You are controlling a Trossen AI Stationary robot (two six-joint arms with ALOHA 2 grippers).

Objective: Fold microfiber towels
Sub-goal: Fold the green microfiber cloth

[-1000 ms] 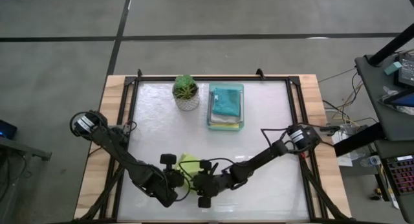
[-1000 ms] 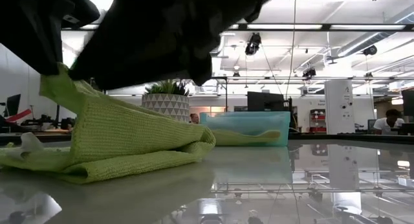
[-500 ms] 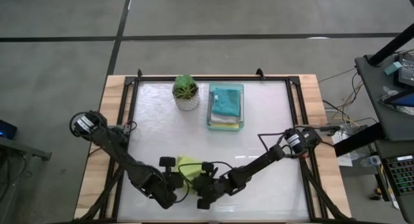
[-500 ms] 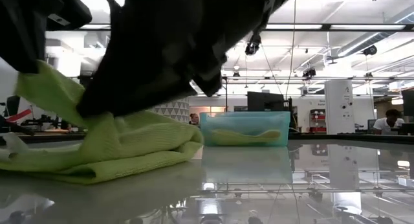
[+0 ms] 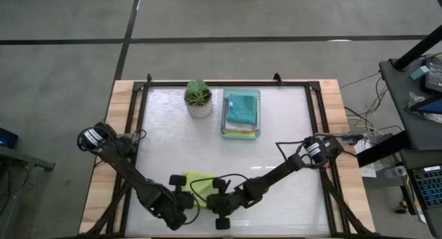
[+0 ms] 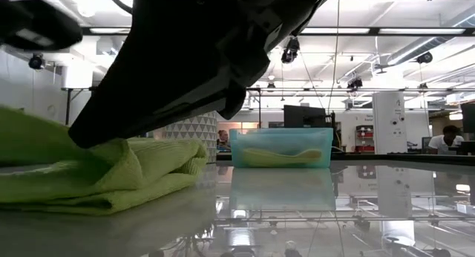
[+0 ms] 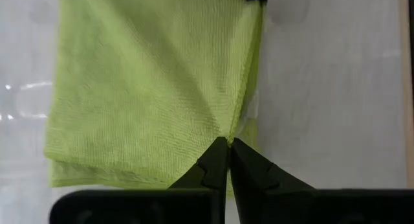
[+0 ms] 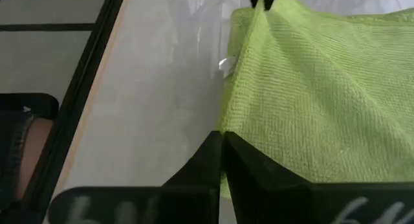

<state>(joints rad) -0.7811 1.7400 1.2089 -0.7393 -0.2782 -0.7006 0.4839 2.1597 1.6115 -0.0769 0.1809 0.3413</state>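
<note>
In the mint tray [image 5: 241, 132], teal towel [image 5: 241, 107] atop stack, both claws [image 7: 229, 146] [image 8: 222, 141] pinching lime towel [image 5: 195, 182].

A grey concrete floor [image 5: 62, 52] crossed by dark seams surrounds the wood-edged worktop [image 5: 100, 184], and beyond it ceiling lights [image 6: 289, 50] hang over distant desks with monitors [image 6: 304, 116].

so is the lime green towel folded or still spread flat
Folded: the lime green towel lies doubled in layers on the table, with both end effectors, left and right, shut on its edge.
</note>
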